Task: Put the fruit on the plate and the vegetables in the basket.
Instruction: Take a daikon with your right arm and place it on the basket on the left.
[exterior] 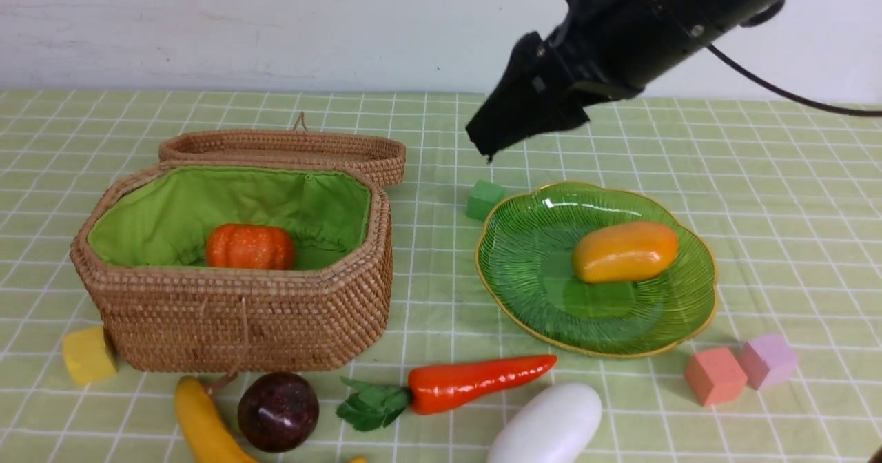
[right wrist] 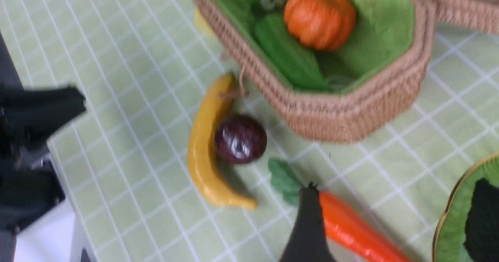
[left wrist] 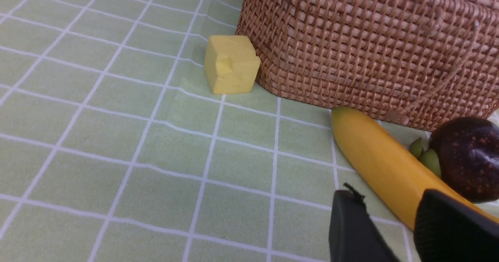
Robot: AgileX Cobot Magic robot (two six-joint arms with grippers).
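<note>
The right arm reaches in from the upper right and slopes down; its right tool (exterior: 490,147) hangs high above the surface (exterior: 792,208) near the plate's front left. In the right wrist view its fingers are spread wide with nothing between them. The left tool (left wrist: 390,215) sits low near the basket's front, fingers apart and released, with the banana (exterior: 203,422) lying just beyond them.

There are three fruits. One smooth oval mango (exterior: 625,251) rests on the plate, a ribbed green glass dish with a scalloped gold edge. The curved yellow banana and a glossy purple ball (exterior: 278,411) lie side by side in front of the basket (exterior: 227,325).

There are four vegetables. A ridged orange pumpkin (exterior: 249,247) and a green gourd (right wrist: 288,55) sit inside the woven wicker basket with its green cloth lining, whose lid (exterior: 282,147) is laid open behind it. A shiny carrot (exterior: 475,380) with leaves and a white oblong piece (exterior: 548,425) lie on the checked cloth.

There are four matte foam cubes: a yellow cube (exterior: 87,356), a green cube (exterior: 484,199), a salmon cube (exterior: 715,375) and a lilac cube (exterior: 768,360).
</note>
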